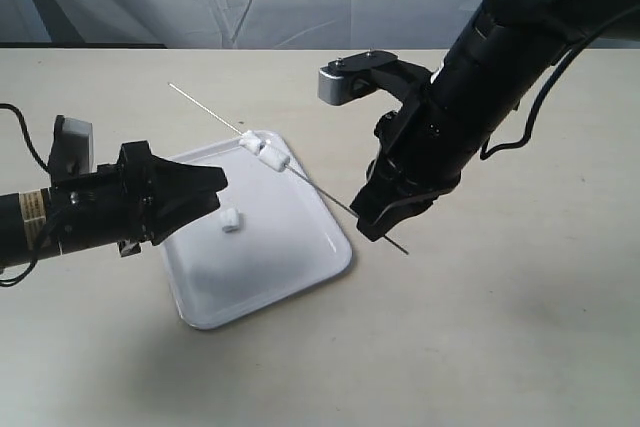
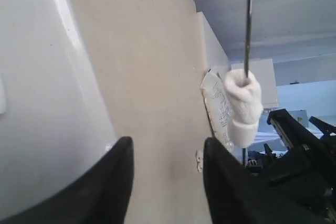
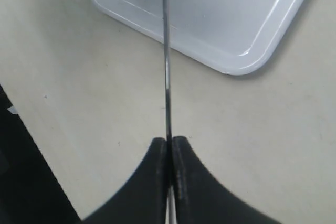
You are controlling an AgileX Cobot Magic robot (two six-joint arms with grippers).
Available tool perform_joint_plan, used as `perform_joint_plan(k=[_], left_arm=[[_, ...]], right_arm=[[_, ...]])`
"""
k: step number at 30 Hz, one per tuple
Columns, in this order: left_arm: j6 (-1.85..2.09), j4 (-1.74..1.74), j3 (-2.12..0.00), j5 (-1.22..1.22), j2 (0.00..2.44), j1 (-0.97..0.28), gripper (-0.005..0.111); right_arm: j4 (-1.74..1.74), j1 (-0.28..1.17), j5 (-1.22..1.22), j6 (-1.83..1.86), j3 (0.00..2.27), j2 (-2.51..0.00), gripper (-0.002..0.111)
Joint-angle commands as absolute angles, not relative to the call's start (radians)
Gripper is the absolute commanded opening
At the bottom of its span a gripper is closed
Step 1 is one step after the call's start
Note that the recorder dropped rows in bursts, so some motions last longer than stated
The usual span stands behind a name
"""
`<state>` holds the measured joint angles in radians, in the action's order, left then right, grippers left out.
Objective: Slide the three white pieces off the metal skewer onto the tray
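At the near side, the tray [image 1: 270,267] lies flat on the table [image 1: 500,347], and one white piece [image 1: 231,219] already rests loose inside it. Just behind, the left claw [image 1: 212,195] hovers over the tray's left part, its fingers spread apart and holding nothing. Over on the right, the right claw [image 1: 372,219] is pinched tight on the near end of the metal skewer [image 1: 320,190], whose long axis climbs diagonally away to a free tip at the far left. The other two white pieces [image 1: 262,150] sit touching each other on the rod above the tray's far edge. They lie beyond the left claw and just to its right. I judge the left arm the nearer one, and the pieces would have to slide toward the free tip.
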<state>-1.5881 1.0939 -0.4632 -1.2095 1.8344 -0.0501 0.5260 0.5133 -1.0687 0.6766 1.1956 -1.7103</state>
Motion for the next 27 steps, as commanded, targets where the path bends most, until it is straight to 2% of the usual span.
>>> perform_joint_plan(k=[1, 3, 18, 27], left_arm=[[-1.590, 1.050, -0.462, -1.221, 1.796, -0.081, 0.050], [-1.605, 1.050, -0.472, -1.221, 1.779, -0.083, 0.052], [-1.645, 0.965, -0.584, -1.203, 1.741, -0.184, 0.051], [-1.660, 1.019, -0.587, -1.132, 1.741, -0.184, 0.051]], right_arm=[[0.536, 0.513, -1.060, 0.678, 1.192, -1.701, -0.001], [0.538, 0.513, -1.060, 0.678, 1.192, -1.701, -0.001], [0.570, 0.513, -1.066, 0.678, 1.192, -1.701, -0.001], [0.570, 0.513, -1.066, 0.680, 1.192, -1.701, -0.001]])
